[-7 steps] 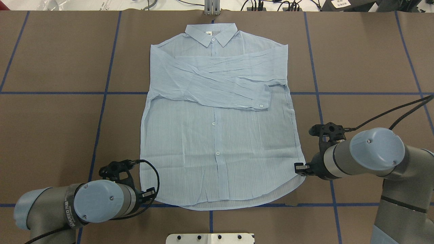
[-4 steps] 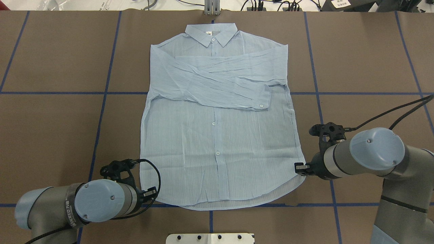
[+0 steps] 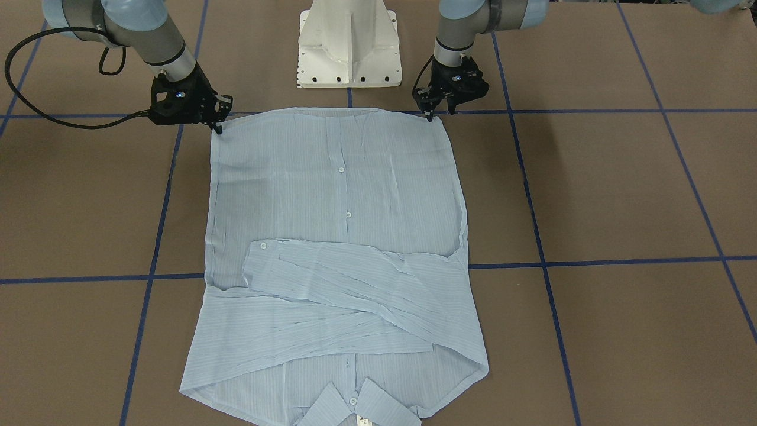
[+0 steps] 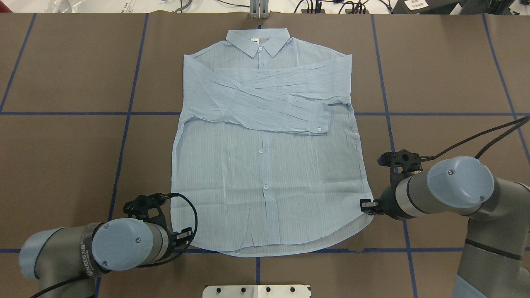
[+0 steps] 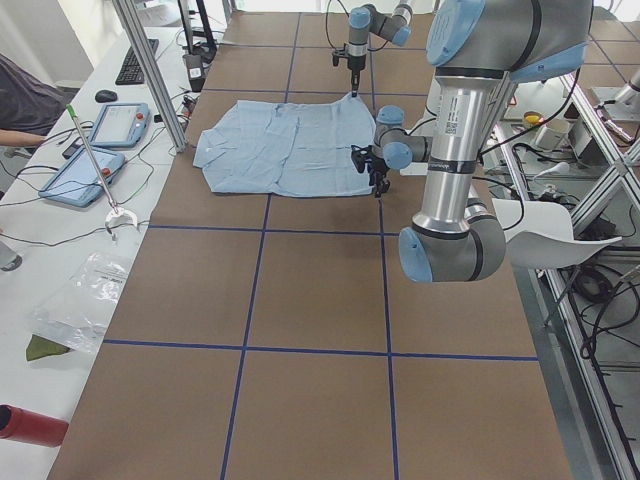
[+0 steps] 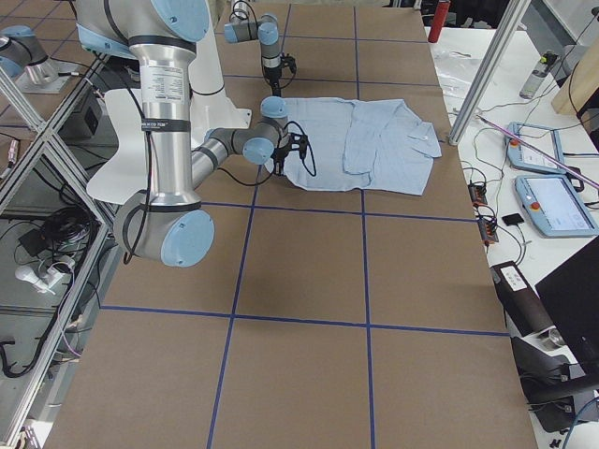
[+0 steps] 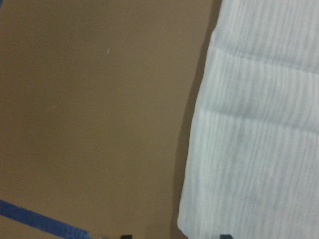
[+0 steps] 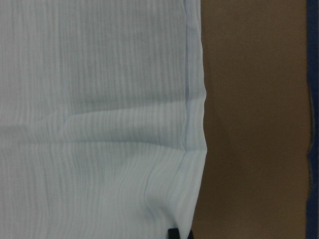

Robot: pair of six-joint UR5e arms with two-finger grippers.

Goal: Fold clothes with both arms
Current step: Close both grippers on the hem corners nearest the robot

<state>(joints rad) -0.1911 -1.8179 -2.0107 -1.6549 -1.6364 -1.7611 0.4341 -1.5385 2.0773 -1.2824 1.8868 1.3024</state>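
Note:
The pale blue striped shirt (image 4: 265, 165) lies flat, buttons up, collar at the far end, both sleeves folded across its chest (image 3: 337, 296). My left gripper (image 4: 185, 236) is low at the hem's near left corner (image 3: 433, 113). In the left wrist view its jaws stand open, one on each side of the shirt's edge (image 7: 259, 124). My right gripper (image 4: 365, 207) is at the hem's near right corner (image 3: 217, 123). In the right wrist view its tips meet on the shirt's side edge (image 8: 99, 99).
The brown table (image 4: 62, 165) carries a grid of blue tape lines. The white pedestal base (image 3: 348, 47) stands just in front of the hem. Side benches with tablets (image 5: 110, 125) and cables flank the table's far side.
The left arm has shifted very slightly to the right. The right arm and the shirt have not visibly moved.

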